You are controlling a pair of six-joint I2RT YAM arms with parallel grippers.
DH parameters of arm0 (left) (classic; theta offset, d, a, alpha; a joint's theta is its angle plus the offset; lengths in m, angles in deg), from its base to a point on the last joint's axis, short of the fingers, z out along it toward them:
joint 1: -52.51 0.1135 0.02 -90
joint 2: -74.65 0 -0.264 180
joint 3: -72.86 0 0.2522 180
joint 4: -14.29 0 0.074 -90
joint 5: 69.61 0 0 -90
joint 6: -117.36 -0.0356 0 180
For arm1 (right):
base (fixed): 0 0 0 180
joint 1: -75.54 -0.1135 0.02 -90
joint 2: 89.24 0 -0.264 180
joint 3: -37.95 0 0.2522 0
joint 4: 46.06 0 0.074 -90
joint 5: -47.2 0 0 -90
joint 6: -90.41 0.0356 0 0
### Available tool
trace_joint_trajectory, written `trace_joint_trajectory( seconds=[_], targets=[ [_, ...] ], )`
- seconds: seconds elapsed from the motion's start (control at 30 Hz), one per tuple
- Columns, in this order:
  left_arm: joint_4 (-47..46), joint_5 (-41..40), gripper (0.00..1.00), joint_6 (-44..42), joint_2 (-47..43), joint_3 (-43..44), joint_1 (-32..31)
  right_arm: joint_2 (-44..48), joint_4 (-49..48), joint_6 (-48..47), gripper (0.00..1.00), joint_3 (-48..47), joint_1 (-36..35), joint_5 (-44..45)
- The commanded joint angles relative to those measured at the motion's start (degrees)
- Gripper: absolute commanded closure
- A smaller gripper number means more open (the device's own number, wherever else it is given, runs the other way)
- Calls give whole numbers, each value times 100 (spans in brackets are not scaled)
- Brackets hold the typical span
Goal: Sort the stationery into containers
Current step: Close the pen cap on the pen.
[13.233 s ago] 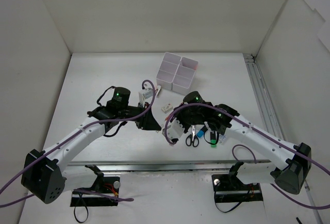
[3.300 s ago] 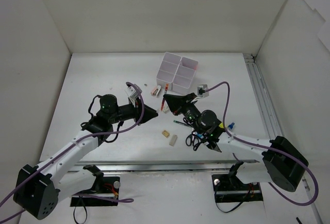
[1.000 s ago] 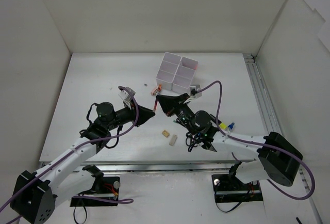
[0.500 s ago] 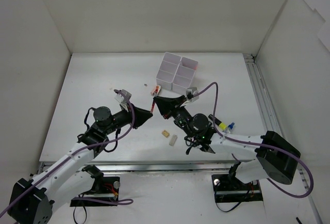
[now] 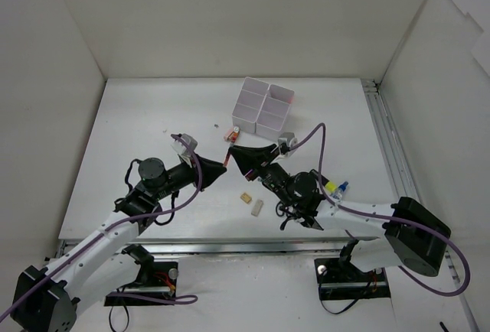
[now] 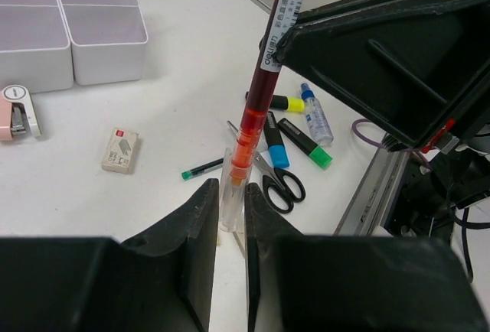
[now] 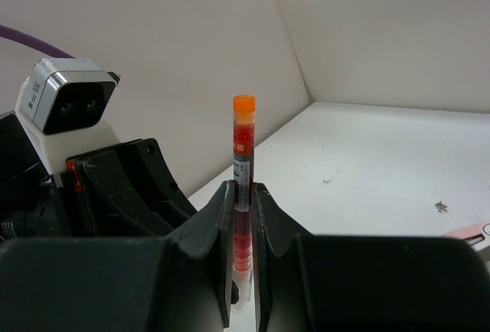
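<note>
Bins (image 5: 262,108) two, red pen (image 6: 260,102) one.

red pen (image 6: 256,110): clear glossy plastic barrel | two white divided bins (image 6: 107,68): thin smooth plastic | white table (image 6: 176,95): matt, smooth | small tan eraser (image 6: 120,150): matt | black-handled scissors (image 6: 282,187): metal blades

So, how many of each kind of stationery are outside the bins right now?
Pens: 2, red pen, dark pen
Highlighters: 3, yellow highlighter, blue highlighter, green highlighter
Scissors: 1
Glue bottle: 1
Erasers: 3, tan eraser, two white erasers
Pink piece: 1
Total: 11
</note>
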Motion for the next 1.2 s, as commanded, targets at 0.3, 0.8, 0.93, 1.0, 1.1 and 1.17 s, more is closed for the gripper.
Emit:
trace_joint_trajectory(
  seconds=[0.3,0.8,0.93,1.0,1.1,1.17],
  targets=[
    [-1421,-310,100,-656,-272,1131,71,-416,585,785,100,304,-110,-833],
    [-1229,-334,100,-613,-280,1307,71,30,717,479,100,374,-109,-624],
    [-151,-854,90,-481,-412,1499,71,321,814,407,100,313,249,-403],
    [221,-1021,62,-428,-447,1544,71,461,823,137,100,278,460,-256],
    [696,-1415,20,-314,-578,1421,71,681,989,-539,100,50,689,-35],
    [916,-1601,5,-218,-693,1359,71,769,1112,-979,100,-73,952,203]
  ],
)
